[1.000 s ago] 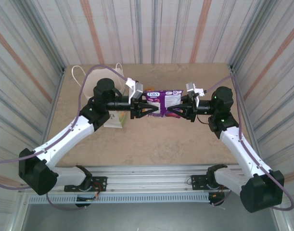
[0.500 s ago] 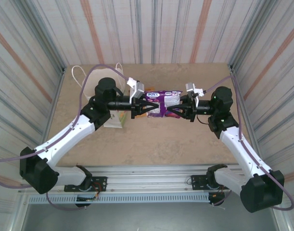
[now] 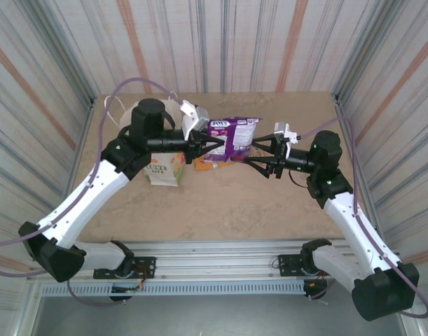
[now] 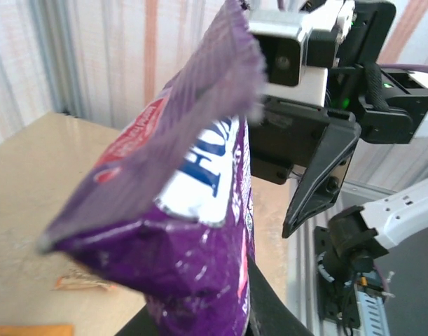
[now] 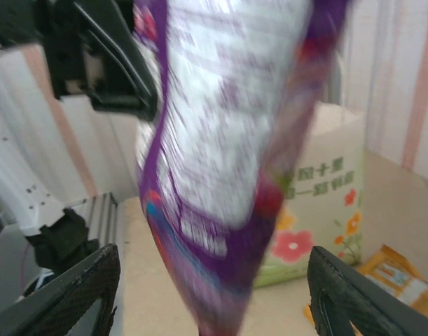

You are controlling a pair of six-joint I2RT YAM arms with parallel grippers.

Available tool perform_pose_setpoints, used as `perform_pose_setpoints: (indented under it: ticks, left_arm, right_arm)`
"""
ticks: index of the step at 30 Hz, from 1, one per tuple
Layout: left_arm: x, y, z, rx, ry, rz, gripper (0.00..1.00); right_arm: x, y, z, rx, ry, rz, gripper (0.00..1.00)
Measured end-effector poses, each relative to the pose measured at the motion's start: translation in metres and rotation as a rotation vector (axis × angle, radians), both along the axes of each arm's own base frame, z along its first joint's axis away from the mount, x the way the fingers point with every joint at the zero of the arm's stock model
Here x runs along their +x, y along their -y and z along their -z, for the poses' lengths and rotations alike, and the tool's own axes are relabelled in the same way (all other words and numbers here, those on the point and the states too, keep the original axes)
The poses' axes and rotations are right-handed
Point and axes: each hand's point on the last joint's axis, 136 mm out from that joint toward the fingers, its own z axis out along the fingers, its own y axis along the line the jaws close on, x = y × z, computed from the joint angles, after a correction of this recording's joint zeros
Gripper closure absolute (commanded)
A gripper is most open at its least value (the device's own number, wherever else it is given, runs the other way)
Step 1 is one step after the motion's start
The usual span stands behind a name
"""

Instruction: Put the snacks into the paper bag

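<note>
Left gripper (image 3: pixel 208 145): closed almost fully on the left edge of the purple packet (image 3: pixel 231 134), holding it in the air above the counter (image 3: pixel 221 210).
Purple packet: hangs over the far half of the counter, about midway between the side walls; in the left wrist view (image 4: pixel 192 210) its crimped edge sticks up past the gripper.
Right gripper (image 3: pixel 258 155): at 4 o'clock of the packet, jaws wide apart and holding nothing; in its wrist view the fingers (image 5: pixel 66 294) stand well out to either side of the blurred packet (image 5: pixel 221 140).
Paper bag (image 3: pixel 164 168): upright at 8 o'clock of the left gripper, its mouth hidden under the left arm; well in from the counter's left edge.
Orange packet (image 3: pixel 203 162): flat on the counter below the held packet, just beside the bag at its 3 o'clock.
Edges: the counter's far edge lies near, at 12 o'clock of the packet; corrugated walls close in the far edge and both sides.
Open room: bare counter at 6 o'clock of both grippers, down to the near rail.
</note>
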Motion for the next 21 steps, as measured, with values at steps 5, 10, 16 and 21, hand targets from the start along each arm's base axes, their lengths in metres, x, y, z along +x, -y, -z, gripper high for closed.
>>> perform_pose_setpoints:
  ticks: [5,10,16,21]
  left_arm:
    - [0.019,-0.031,-0.017,0.066,0.024,-0.167,1.0]
    - [0.037,-0.064,-0.033,0.136,0.072,-0.335,1.0]
    - [0.057,-0.102,-0.049,0.167,0.127,-0.536,1.0]
    - [0.068,-0.128,-0.064,0.145,0.183,-0.657,1.0]
  right_arm:
    - [0.014,0.004,0.02,-0.03,-0.097,0.067,0.25]
    - [0.024,0.001,0.045,-0.057,-0.206,0.072,0.24]
    - [0.035,-0.001,0.067,-0.075,-0.322,0.075,0.24]
    - [0.039,-0.003,0.069,-0.071,-0.364,0.07,0.24]
